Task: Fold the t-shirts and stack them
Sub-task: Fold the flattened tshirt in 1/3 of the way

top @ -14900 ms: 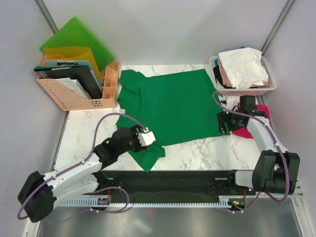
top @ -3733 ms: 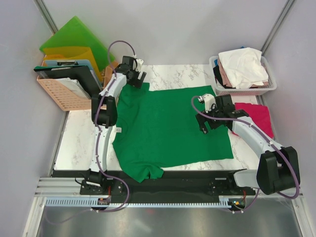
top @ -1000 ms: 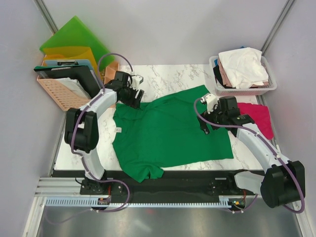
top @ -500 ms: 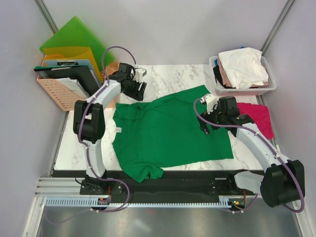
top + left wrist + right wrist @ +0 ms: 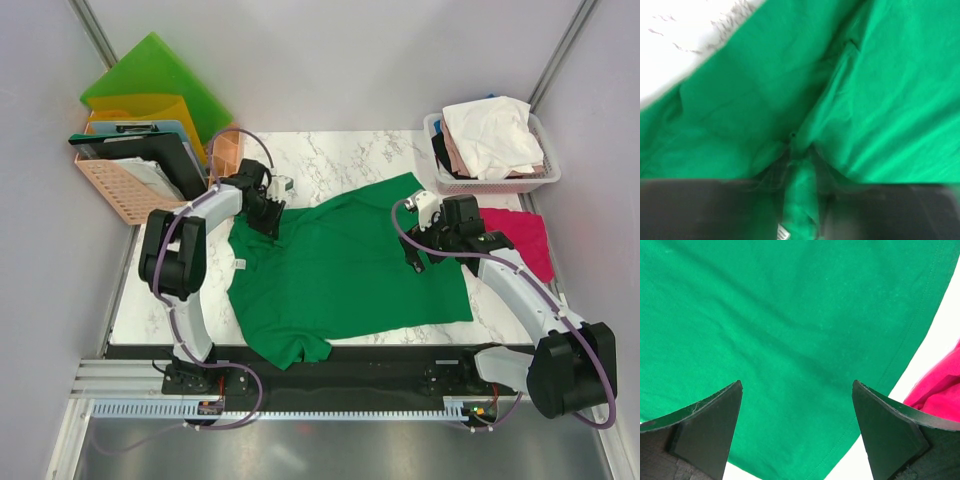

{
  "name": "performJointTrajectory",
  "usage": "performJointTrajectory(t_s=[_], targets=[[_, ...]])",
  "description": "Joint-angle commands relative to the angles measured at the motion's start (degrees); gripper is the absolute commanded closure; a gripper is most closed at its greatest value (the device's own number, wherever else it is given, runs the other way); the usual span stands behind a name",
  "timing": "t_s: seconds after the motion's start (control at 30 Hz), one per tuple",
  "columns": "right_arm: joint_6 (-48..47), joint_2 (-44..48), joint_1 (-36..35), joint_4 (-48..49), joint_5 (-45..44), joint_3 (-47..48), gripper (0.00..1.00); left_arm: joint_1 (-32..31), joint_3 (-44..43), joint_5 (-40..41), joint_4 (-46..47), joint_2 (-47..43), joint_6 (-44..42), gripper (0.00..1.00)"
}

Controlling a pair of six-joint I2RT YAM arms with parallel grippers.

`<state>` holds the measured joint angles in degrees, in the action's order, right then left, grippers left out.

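Green cloth is pinched in a narrow ridge between the jaws of the left gripper (image 5: 799, 200). The left wrist view is blurred, but the jaws read as closed on that fold. The fold belongs to the green t-shirt (image 5: 340, 265). Creases are seen fanning away from the pinch. From above, the grip is placed at the shirt's far left corner, by the collar and shoulder, close to the peach crate (image 5: 130, 195).

The jaws of the right gripper (image 5: 797, 385) are held wide apart, with nothing between them. Flat green cloth is seen under both fingers (image 5: 705, 430); contact with it cannot be told. The gripper is positioned over the shirt's right side, near the hemmed edge.

The shirt is spread on the marble table (image 5: 350, 150) and is mostly flat. Its far edge is skewed, the far right corner lying farther back than the gripped left corner. One sleeve reaches the table's near edge on the left. A small white tag (image 5: 240, 263) is visible by the shirt's left edge.

The magenta t-shirt (image 5: 525, 235) is laid on the table just right of the green one, partly hidden by the right arm.

The white basket (image 5: 545, 177) is set at the far right, just beyond the magenta shirt's far edge. It is heaped with white cloth (image 5: 490, 130) over pale pink cloth (image 5: 456, 152).

Folders and a clipboard are stacked upright in the crate, and a green folder (image 5: 150, 75) is leaned behind it.
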<state>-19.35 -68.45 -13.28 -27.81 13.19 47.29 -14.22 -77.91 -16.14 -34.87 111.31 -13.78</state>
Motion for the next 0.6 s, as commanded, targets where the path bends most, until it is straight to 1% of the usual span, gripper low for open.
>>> performJointTrajectory(t_s=[0.0, 0.03, 0.2, 0.33, 0.4, 0.47, 0.53, 0.57], targets=[[-0.6, 0.7, 0.2, 1.3, 0.8, 0.0, 0.02, 0.1, 1.5, 0.3, 1.5, -4.0, -0.5, 0.90], [-0.6, 0.7, 0.1, 1.3, 0.9, 0.0, 0.02, 0.1, 1.5, 0.1, 1.6, -4.3, 0.0, 0.98], [-0.8, 0.7, 0.1, 1.3, 0.7, 0.0, 0.02, 0.1, 3.7, -1.0, 1.2, -7.9, 0.6, 0.98], [-0.9, 0.2, 0.2, 1.3, 0.5, 0.1, 0.02, 0.1, 9.2, -1.7, 1.3, -14.0, 1.1, 0.98], [-1.0, -0.2, 0.2, 1.2, 0.5, 0.2, 0.02, 0.1, 11.3, -2.2, 1.3, -18.7, 1.7, 0.98], [-1.1, -0.6, 0.2, 1.2, 0.6, 0.3, 0.02, 0.0, 14.9, -3.9, 1.0, -23.6, 2.6, 0.98], [-1.1, -0.8, 0.1, 1.2, 0.6, 0.4, 0.02, -0.1, 16.4, -5.2, 0.2, -26.4, 3.4, 0.98], [-1.2, -0.9, 0.1, 1.3, 0.6, 0.5, 0.02, -0.1, 17.0, -5.9, -0.3, -28.5, 3.4, 0.88]])
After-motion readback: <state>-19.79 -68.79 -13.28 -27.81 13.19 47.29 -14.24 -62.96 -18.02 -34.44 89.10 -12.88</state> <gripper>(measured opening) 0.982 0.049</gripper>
